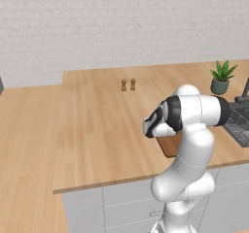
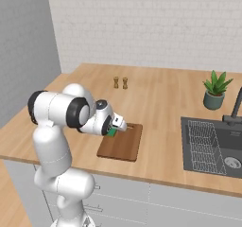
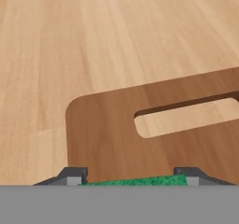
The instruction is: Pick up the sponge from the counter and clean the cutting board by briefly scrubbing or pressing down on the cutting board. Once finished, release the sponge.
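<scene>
Tool [image 3: 133, 180]: clamped on the sponge [image 3: 135, 181] | Position: over the cutting board [image 2: 121, 144] near its slot end, on the worktop [image 2: 160, 103] | Risk: hard pressing could slide the board, judged likely.

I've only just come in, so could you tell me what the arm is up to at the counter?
The pincer is shut on the green sponge and holds it over the far end of the cutting board, near its slot handle. The board lies on the counter by the front edge. Whether the sponge touches the board cannot be told.
</scene>
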Available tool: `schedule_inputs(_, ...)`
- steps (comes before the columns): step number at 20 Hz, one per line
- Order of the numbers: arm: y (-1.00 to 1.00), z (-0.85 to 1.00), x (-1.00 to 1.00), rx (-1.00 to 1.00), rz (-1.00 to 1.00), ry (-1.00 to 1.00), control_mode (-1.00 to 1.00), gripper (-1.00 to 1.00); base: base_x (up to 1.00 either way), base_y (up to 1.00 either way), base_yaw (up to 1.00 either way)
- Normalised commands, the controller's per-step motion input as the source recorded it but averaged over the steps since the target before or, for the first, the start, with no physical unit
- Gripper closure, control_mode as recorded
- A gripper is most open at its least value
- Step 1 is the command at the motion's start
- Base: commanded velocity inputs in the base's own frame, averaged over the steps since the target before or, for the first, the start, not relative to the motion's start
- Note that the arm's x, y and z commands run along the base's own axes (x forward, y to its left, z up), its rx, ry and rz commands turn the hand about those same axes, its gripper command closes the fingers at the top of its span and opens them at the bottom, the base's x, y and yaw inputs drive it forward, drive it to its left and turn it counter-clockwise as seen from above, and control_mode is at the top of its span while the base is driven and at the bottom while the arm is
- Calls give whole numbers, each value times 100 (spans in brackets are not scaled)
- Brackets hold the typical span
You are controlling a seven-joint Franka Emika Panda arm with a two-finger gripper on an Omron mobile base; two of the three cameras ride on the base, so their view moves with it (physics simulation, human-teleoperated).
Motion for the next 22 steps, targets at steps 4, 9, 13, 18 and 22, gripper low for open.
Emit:
schedule_inputs(4, 0, -18, 0, 0, 0, 0, -100, 100, 0, 0, 0)
schedule_inputs(9, 0, -6, 0, 0, 0, 0, -100, 100, 0, 0, 0)
schedule_inputs(13, -1, 0, -4, 0, 0, 0, -100, 100, 0, 0, 0)
schedule_inputs(18, -3, -19, -18, 0, 0, 6, -100, 100, 0, 0, 0)
schedule_inputs(22, -4, -31, -25, 0, 0, 10, -100, 100, 0, 0, 0)
